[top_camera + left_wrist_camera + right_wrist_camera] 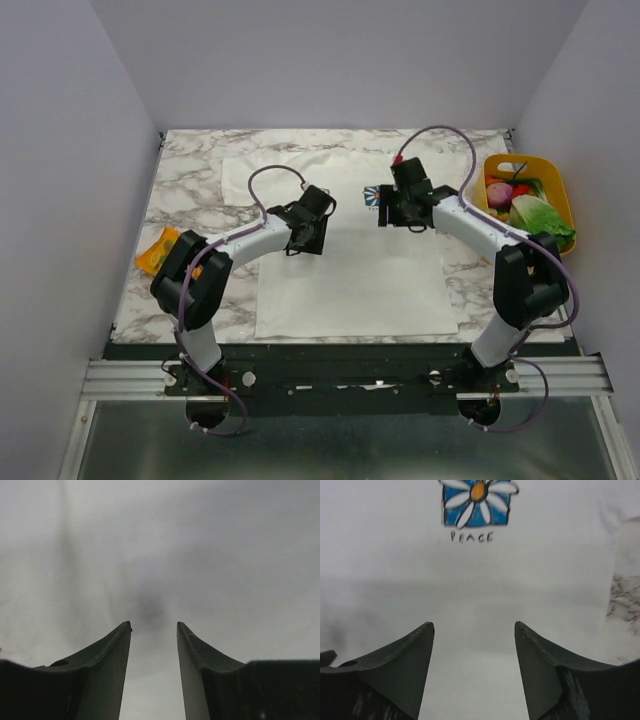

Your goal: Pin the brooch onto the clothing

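The white T-shirt lies flat on the marble table. Its blue square flower print also shows in the right wrist view, above the word PEACE. My right gripper hangs open and empty over the shirt just beside the print. My left gripper hangs open and empty close over plain white cloth. A faint dark blur lies on the cloth ahead of the left fingertips; I cannot tell what it is. No dark green brooch shows in any view.
A yellow basket with lettuce and other vegetables stands at the table's right edge. An orange packet lies at the left edge. Grey walls close in the table on three sides.
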Robot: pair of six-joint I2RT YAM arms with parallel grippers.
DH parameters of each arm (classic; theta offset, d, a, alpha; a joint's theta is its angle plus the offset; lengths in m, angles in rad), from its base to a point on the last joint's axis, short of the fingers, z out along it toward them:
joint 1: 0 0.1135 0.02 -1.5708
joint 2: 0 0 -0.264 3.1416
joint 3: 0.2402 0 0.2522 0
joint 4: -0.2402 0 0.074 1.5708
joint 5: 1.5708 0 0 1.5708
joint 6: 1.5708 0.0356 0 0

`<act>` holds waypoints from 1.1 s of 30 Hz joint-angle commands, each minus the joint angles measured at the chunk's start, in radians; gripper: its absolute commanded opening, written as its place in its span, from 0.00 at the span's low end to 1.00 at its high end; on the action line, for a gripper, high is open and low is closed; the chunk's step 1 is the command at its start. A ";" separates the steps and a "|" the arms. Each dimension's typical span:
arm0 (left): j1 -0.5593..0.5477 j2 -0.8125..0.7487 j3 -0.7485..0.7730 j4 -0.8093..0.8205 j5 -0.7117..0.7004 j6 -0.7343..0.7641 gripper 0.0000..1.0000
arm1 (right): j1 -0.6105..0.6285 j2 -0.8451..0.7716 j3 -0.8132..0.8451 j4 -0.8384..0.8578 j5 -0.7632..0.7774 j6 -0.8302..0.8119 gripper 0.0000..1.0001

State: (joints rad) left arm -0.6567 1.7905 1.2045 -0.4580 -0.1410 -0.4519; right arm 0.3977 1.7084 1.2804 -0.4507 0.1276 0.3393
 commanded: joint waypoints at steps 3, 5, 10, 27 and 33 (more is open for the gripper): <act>-0.011 -0.057 -0.097 0.045 0.067 -0.056 0.31 | 0.046 -0.075 -0.234 -0.123 0.015 0.053 0.14; -0.014 -0.049 -0.120 0.065 0.090 -0.062 0.25 | 0.050 -0.092 -0.265 -0.144 0.015 0.063 0.01; -0.032 -0.019 -0.141 0.074 0.096 -0.077 0.04 | 0.082 -0.086 -0.309 -0.207 0.032 0.086 0.01; -0.136 -0.011 -0.258 0.068 0.124 -0.148 0.00 | 0.171 -0.059 -0.407 -0.391 0.023 0.136 0.01; -0.188 -0.068 -0.302 -0.007 0.044 -0.179 0.00 | 0.171 -0.093 -0.406 -0.442 0.073 0.150 0.01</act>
State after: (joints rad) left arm -0.7998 1.7153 0.9787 -0.2943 -0.0757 -0.5880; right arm 0.5583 1.6081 0.9203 -0.7498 0.1623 0.4679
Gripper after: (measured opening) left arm 0.009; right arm 0.011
